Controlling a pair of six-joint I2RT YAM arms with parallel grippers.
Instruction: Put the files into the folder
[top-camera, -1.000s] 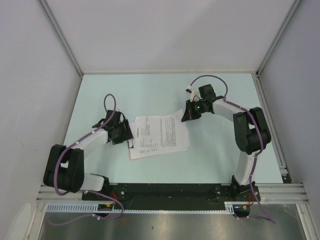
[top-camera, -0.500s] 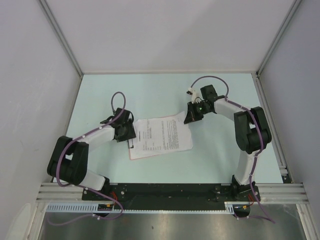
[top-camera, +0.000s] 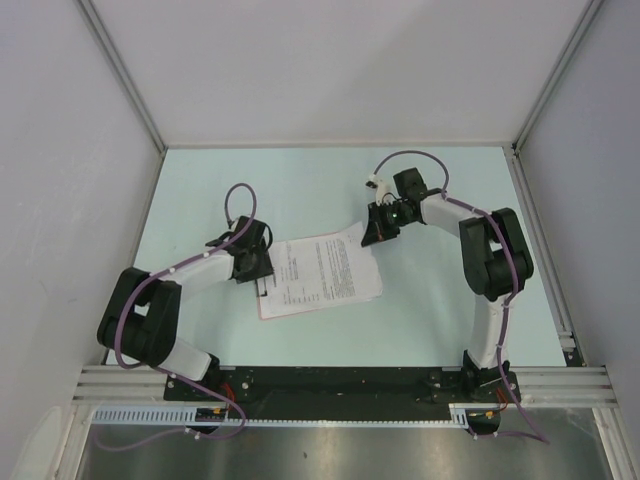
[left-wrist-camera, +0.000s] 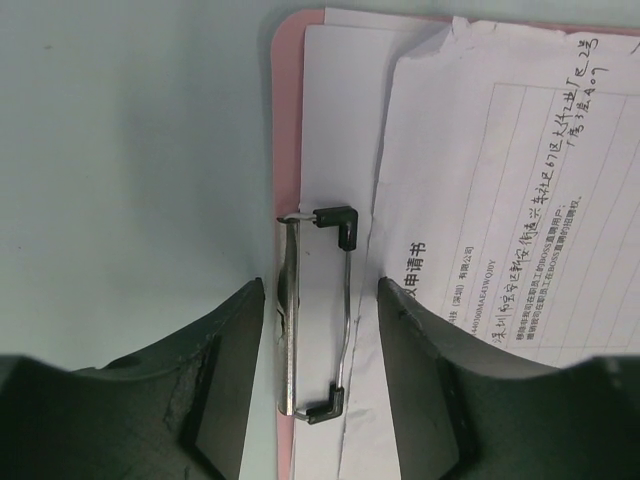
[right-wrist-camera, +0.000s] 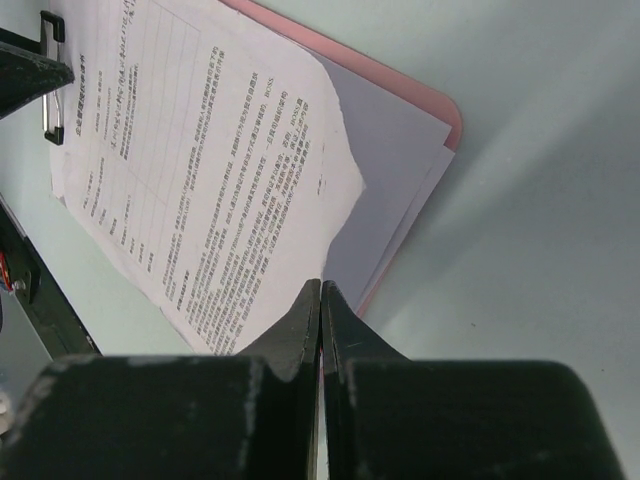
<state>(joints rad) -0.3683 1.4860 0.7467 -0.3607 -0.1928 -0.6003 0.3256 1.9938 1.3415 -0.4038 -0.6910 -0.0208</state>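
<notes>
The files (top-camera: 320, 275) lie as a loose white stack on the pink folder (left-wrist-camera: 285, 120), whose edge also shows in the right wrist view (right-wrist-camera: 440, 105). The folder's metal clip (left-wrist-camera: 290, 310) sits at its left short edge. My left gripper (left-wrist-camera: 320, 300) is open and straddles the clip, with a gap on each side. The clip's wire arm lies over the lower sheet's edge, while the top sheet (left-wrist-camera: 500, 200) lies skewed just beside it. My right gripper (right-wrist-camera: 321, 285) is shut on the top sheet's (right-wrist-camera: 200, 170) far corner and holds it lifted above the lower sheets.
Pale green table (top-camera: 300, 190) inside white walls, with a metal rail (top-camera: 340, 385) along the near edge. The right arm's elbow (top-camera: 490, 255) stands to the right of the papers.
The left gripper has moved in over the clip and its jaws have narrowed. The right gripper has barely moved, still pinching the sheet corner.
</notes>
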